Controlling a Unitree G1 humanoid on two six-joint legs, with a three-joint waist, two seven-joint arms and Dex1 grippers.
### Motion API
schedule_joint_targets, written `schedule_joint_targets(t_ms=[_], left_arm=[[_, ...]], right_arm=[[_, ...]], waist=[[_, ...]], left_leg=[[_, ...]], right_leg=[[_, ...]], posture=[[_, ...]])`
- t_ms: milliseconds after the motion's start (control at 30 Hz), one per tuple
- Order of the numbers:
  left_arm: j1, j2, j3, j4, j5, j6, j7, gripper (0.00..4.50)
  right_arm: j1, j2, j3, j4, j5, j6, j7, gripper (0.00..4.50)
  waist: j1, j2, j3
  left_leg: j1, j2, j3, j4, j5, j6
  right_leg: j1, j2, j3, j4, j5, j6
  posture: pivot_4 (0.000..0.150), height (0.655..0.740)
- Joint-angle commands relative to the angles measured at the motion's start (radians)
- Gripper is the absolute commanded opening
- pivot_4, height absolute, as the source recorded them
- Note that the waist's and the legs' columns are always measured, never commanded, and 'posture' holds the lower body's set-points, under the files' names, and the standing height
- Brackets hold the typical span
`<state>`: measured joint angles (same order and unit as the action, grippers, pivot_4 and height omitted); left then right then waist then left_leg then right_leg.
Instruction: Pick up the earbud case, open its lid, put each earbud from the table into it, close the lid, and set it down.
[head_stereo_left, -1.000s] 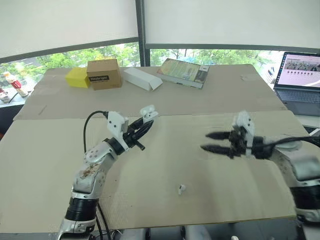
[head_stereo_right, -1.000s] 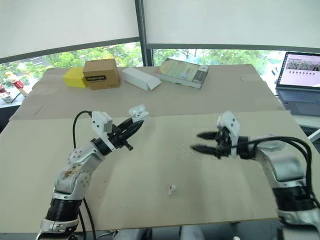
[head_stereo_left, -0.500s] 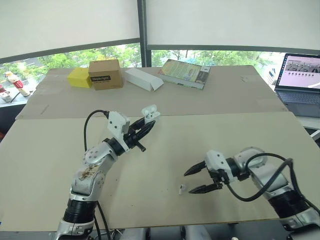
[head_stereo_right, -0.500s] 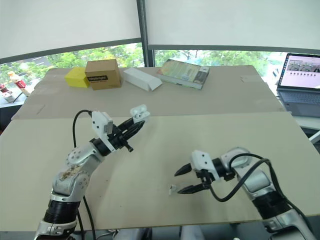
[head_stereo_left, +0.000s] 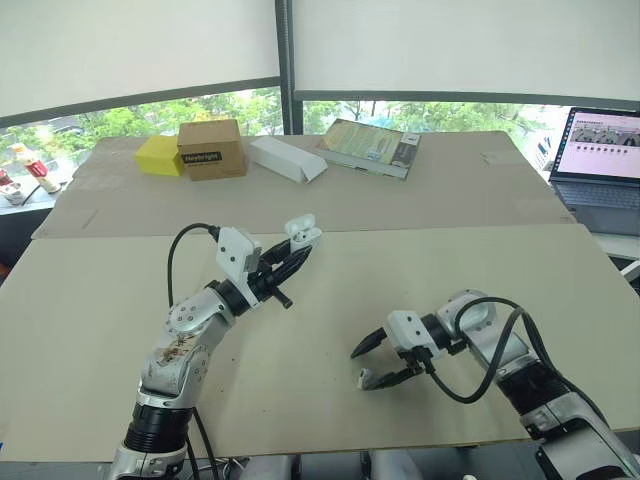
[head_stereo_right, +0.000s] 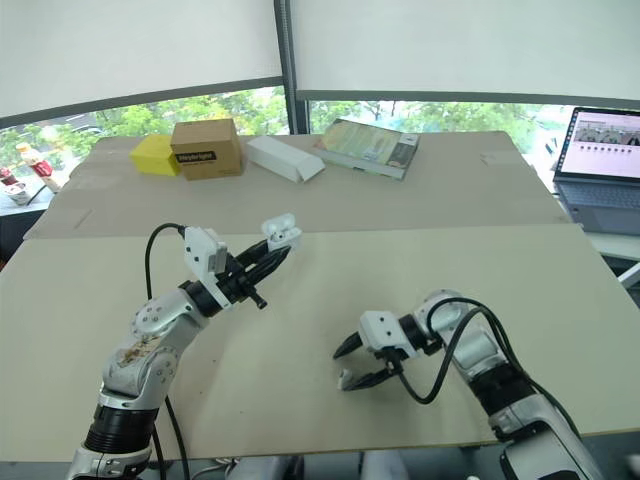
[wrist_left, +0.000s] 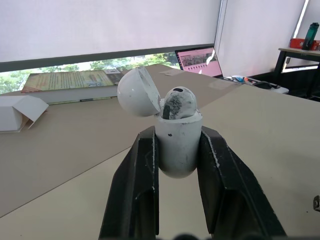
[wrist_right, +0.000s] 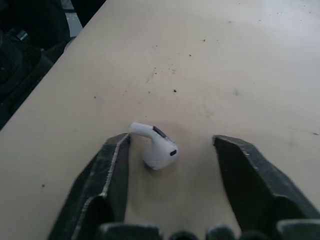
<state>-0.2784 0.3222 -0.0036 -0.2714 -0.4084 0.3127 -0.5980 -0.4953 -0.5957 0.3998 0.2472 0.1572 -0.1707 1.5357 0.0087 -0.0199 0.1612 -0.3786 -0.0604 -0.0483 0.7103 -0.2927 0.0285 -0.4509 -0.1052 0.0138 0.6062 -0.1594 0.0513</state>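
Pickup of the loose earbud looked to me like the step in hand. The small white earbud (wrist_right: 159, 146) lay on the pale cardboard-covered counter (head_stereo_left: 430, 270), near the front edge and a little right of centre. The right gripper (head_stereo_left: 358, 369) was down at the counter with its black fingers (wrist_right: 107, 170) apart, one on either side of the bud and not yet closed on it.

In the right wrist view the bud sat off-centre in that gap. Its stem tip was just beside one finger, perhaps touching, and the rounded head was well clear of the other. I judged the gripper ought to shift sideways until the bud was in the middle before closing. Otherwise one finger would arrive first and slide or spin it. The bud looked smooth and rounded, so a slow squeeze across its body, with the fingertips kept low against the counter, seemed safest against it squirting out.

Up and to the left, the left gripper (head_stereo_left: 293, 255) held the glossy white earbud case (wrist_left: 177, 145) clamped between its fingers. The domed lid (wrist_left: 138, 92) was swung open, and one other earbud (wrist_left: 179, 102) sat inside already. That arm needed only to hold steady, mouth uppermost.
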Motion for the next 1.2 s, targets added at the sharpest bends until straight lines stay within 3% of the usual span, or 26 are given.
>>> schedule_joint_targets(t_ms=[33,167,500,600,800,900,1000,1200], left_arm=[[-0.011,0.005,-0.001,-0.046,-0.001,-0.006,0.004,0.55],[-0.018,0.003,-0.002,-0.041,0.0,-0.007,0.003,0.55],[-0.025,-0.003,-0.006,-0.033,0.006,-0.012,0.005,0.55],[-0.021,-0.006,-0.002,-0.031,0.011,-0.016,0.01,0.55],[-0.007,-0.01,0.001,-0.016,0.017,-0.034,0.011,0.55],[-0.024,-0.018,0.0,0.006,0.022,-0.046,0.01,0.55],[-0.044,-0.028,-0.008,0.023,0.033,-0.057,0.01,0.55],[-0.041,-0.029,-0.009,0.02,0.043,-0.063,0.011,0.55]], right_arm=[[0.008,-0.003,0.011,0.005,-0.007,-0.01,0.027,1.52],[0.02,-0.014,0.004,-0.01,0.004,-0.011,0.033,0.25],[0.03,-0.046,-0.107,-0.048,0.07,0.115,-0.055,0.25],[0.028,-0.122,-0.181,-0.069,0.086,0.173,-0.076,0.25],[-0.062,-0.421,-0.174,0.085,-0.143,-0.032,-0.037,0.25],[-0.183,-0.551,-0.068,0.246,-0.39,-0.25,-0.044,0.25],[-0.279,-0.576,0.022,0.336,-0.549,-0.397,-0.052,0.25],[-0.329,-0.505,0.106,0.386,-0.672,-0.49,-0.071,0.25]], waist=[[0.001,0.0,0.0],[0.001,0.0,0.0],[0.003,0.0,0.0],[0.005,0.0,0.0],[0.003,0.0,0.0],[-0.001,0.0,0.0],[-0.006,0.0,0.0],[-0.019,0.0,0.0]], left_leg=[[0.0,0.0,0.0,0.0,0.0,0.0],[0.0,0.0,0.0,0.0,0.0,0.0],[0.0,0.0,0.0,0.0,0.0,0.0],[0.0,0.0,0.0,0.0,0.0,0.001],[-0.001,-0.001,0.001,0.0,-0.001,0.002],[0.0,0.0,0.003,-0.001,-0.001,0.002],[0.001,0.001,0.005,-0.002,-0.001,0.002],[0.001,0.003,0.007,-0.002,0.0,-0.001]], right_leg=[[0.0,0.0,0.0,0.0,0.0,0.0],[0.0,0.0,0.0,0.0,0.0,0.0],[0.0,0.0,0.0,0.0,0.0,0.0],[0.0,-0.001,0.0,0.0,0.0,0.0],[0.0,-0.001,0.0,-0.001,0.0,0.0],[0.0,-0.001,0.0,-0.002,0.0,0.0],[0.0,0.0,0.0,-0.002,-0.001,0.0],[0.001,0.0,0.001,-0.005,0.0,0.0]], posture=[[0.15,0.74],[0.15,0.74],[0.15,0.74],[0.15,0.74],[0.15,0.74],[0.15,0.74],[0.15,0.74],[0.15,0.74]])
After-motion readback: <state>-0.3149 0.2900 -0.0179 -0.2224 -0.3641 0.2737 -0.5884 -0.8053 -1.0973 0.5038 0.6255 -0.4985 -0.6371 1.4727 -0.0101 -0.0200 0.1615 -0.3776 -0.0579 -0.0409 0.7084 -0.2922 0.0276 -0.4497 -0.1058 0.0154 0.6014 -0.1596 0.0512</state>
